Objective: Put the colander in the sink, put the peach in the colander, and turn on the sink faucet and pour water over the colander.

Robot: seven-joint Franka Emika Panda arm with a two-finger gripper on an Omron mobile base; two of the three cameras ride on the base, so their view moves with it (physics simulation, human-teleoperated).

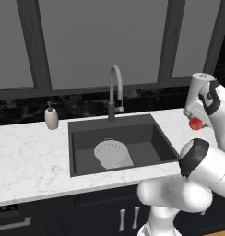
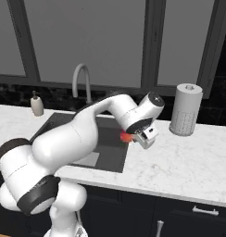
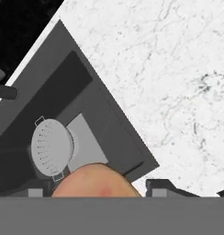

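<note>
Claw [image 2: 133, 137] grips the peach [image 2: 126, 136] above the bench [image 2: 179, 162], just right of the sink [image 1: 82, 138]. Colander [image 1: 112, 154] sits in the basin, lower and leftward.

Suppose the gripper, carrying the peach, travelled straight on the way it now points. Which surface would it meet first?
Probably the basin by the sink's right rim. The gripper, closed on the peach, points leftward and down, toward the sink, with the colander off to one side. Depth is unclear, so it might just catch the counter.
</note>
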